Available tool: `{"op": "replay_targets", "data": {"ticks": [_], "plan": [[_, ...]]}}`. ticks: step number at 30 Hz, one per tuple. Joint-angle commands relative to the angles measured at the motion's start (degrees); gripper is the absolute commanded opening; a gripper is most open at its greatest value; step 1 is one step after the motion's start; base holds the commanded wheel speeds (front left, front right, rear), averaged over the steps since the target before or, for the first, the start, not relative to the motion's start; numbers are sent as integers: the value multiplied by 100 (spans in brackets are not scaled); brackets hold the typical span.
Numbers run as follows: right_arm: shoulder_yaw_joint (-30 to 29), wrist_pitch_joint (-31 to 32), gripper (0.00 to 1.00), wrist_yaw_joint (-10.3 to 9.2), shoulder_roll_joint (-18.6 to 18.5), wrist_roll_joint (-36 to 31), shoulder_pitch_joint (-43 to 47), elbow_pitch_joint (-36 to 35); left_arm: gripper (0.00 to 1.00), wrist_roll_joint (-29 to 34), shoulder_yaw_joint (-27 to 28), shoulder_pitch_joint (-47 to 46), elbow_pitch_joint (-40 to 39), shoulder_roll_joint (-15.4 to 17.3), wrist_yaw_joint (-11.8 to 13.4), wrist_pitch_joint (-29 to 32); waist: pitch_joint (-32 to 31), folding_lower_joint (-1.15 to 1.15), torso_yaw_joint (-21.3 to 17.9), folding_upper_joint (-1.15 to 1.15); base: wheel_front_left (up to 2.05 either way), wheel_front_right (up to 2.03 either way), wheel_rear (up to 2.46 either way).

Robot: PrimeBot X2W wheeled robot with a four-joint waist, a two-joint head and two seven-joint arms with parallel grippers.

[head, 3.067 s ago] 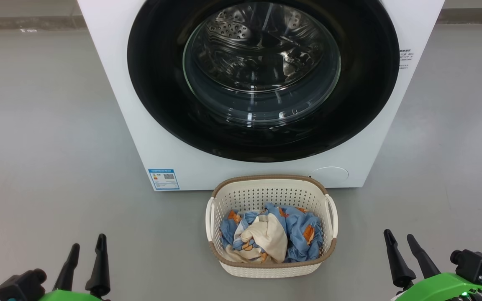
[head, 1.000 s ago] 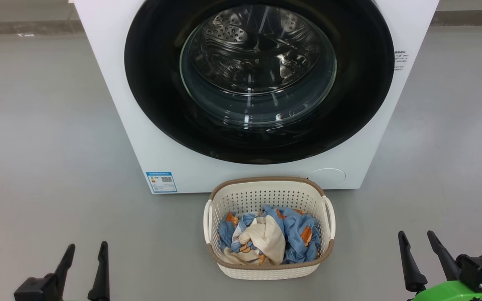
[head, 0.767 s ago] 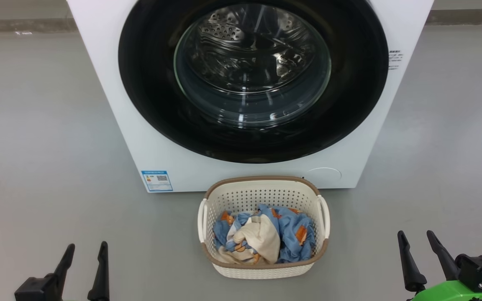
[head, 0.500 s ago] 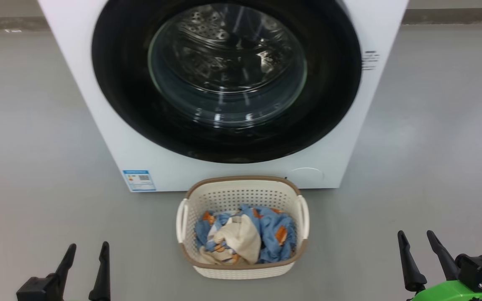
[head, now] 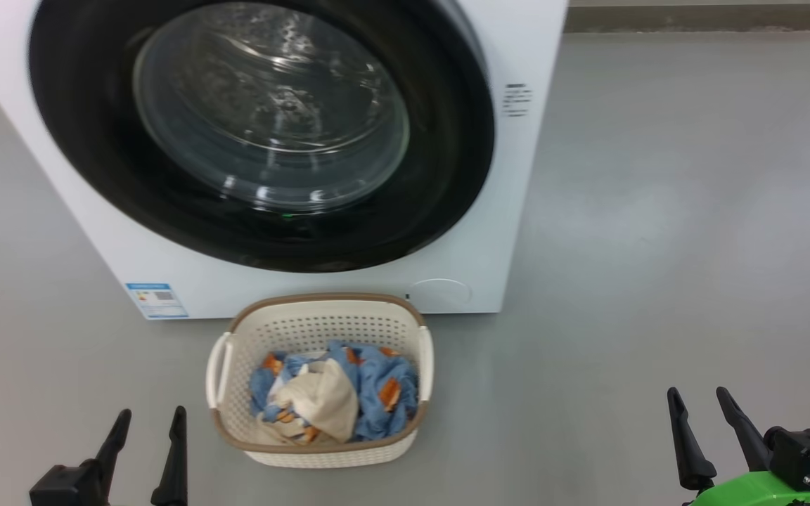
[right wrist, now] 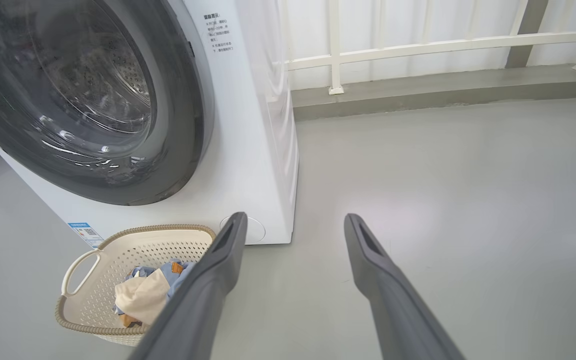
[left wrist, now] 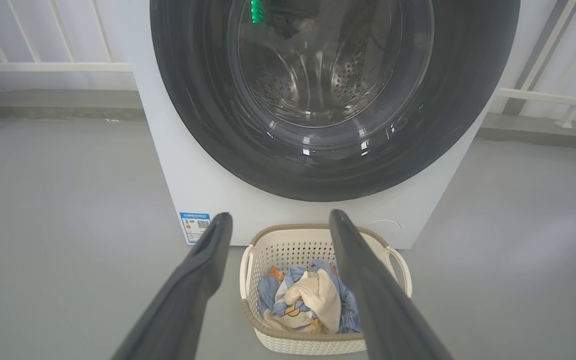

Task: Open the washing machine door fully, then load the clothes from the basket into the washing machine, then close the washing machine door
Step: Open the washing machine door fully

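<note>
The washing machine (head: 517, 232) is pictured standing on a grey floor (head: 658, 246), its door (head: 440, 140) slightly ajar, its right edge standing out from the white front. The wide glossy black rim is seen ringing a bulging glass bowl, through which the perforated steel drum (left wrist: 318, 75) can be made out. The basket (head: 320, 329) is set on the floor just in front of the machine's lower edge, below the door. The clothes (head: 380, 383) are heaped inside it: blue pieces printed with orange-brown figures, with a cream cloth (head: 320, 400) bunched on top. A blue-bordered label sticker (head: 157, 300) is fixed at the lower left corner of the front panel; a QR code is shown on it, but its lettering is too small to be read. A block of fine dark print (head: 516, 98) is carried on the panel to the right of the door — several short lines, not legible in any view. A round white flap (head: 440, 292) is set low on the right of the front. The left gripper (head: 152, 416) and the right gripper (head: 696, 393) are held low, clear of basket and machine — each with its two dark fingers spread wide and nothing between them. A white railing (right wrist: 418, 47) is seen behind the machine.
</note>
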Motion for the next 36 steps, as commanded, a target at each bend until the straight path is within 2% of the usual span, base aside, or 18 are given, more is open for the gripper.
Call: {"op": "replay_targets", "data": {"ticks": [1, 12, 26, 27, 28, 31, 36], "plan": [[133, -71, 100, 9, -46, -50, -75, -148, 100, -19, 195, -179, -119, 138, -9, -79, 11, 0, -1, 0, 127, 119, -246], [131, -71, 100, 9, -42, -60, -100, -131, 100, -269, 181, -177, -218, 137, -9, -79, 22, 0, 3, 0, 90, 71, -161], [227, -71, 100, 9, -16, -139, -198, -106, 100, -298, 152, -174, -242, 77, -9, -79, 29, 0, 29, 0, 6, 6, -13], [240, -71, 75, 9, -7, -139, -224, -102, 100, -298, 151, -169, -249, 64, -9, -79, 32, 0, 34, 0, 0, 0, 0], [261, -71, 42, 9, 5, -114, -258, -94, 100, -300, 150, -165, -256, 49, -9, -79, 35, 0, 40, 0, 0, 0, 0], [336, -71, 0, 9, 39, 9, -406, -82, 100, -315, 163, -151, -274, 3, -9, -79, 47, 0, 58, 0, 0, 0, 0], [470, -71, 0, 9, 127, 498, -812, -103, 100, -336, 182, -101, -308, -77, -9, -79, 53, 0, 79, 0, 0, 0, 0]]}}
